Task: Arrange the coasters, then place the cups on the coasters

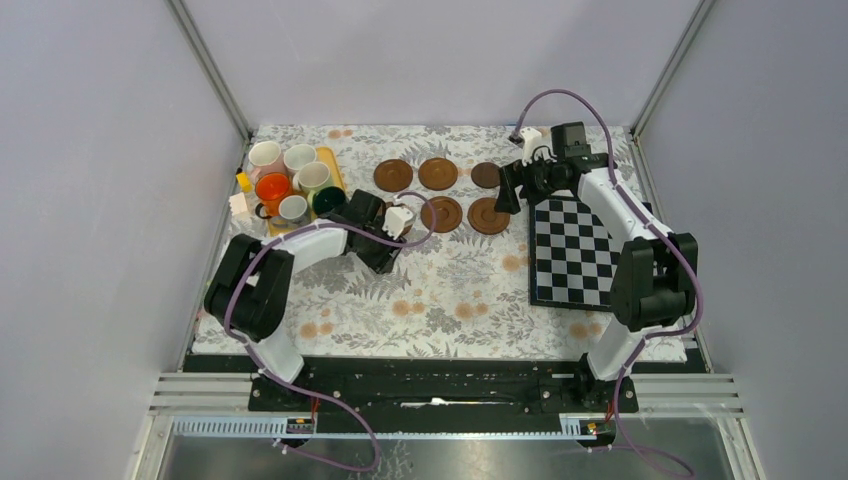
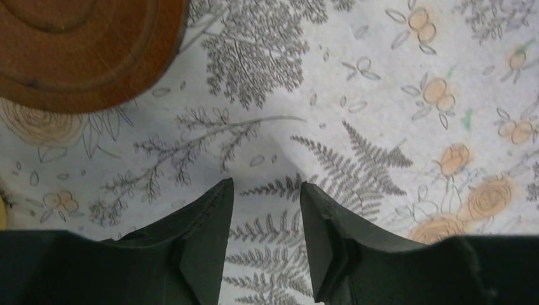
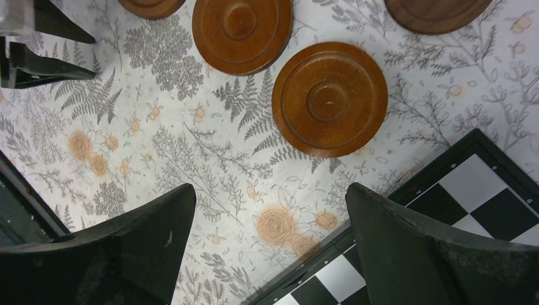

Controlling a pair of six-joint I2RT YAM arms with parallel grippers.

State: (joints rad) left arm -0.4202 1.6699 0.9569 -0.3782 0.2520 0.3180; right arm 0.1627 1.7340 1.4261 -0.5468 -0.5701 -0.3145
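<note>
Five brown coasters show on the floral cloth in the top view, three at the back [image 1: 438, 173] and two in front [image 1: 489, 215]. Another coaster [image 2: 76, 51] lies just ahead and left of my left gripper [image 2: 266, 184], whose jaws stand apart over bare cloth with nothing between them. My right gripper [image 3: 270, 190] hangs wide open and empty, just short of the nearest coaster [image 3: 329, 98]. Several cups stand together on the yellow tray [image 1: 332, 160] at the back left, among them the orange cup [image 1: 272, 187] and the pink cup [image 1: 265, 155].
A black-and-white chessboard [image 1: 575, 250] lies at the right, its corner [image 3: 483, 203] under my right gripper's fingers. Small yellow and white items [image 1: 240, 195] sit left of the tray. Metal frame posts and grey walls close in the table.
</note>
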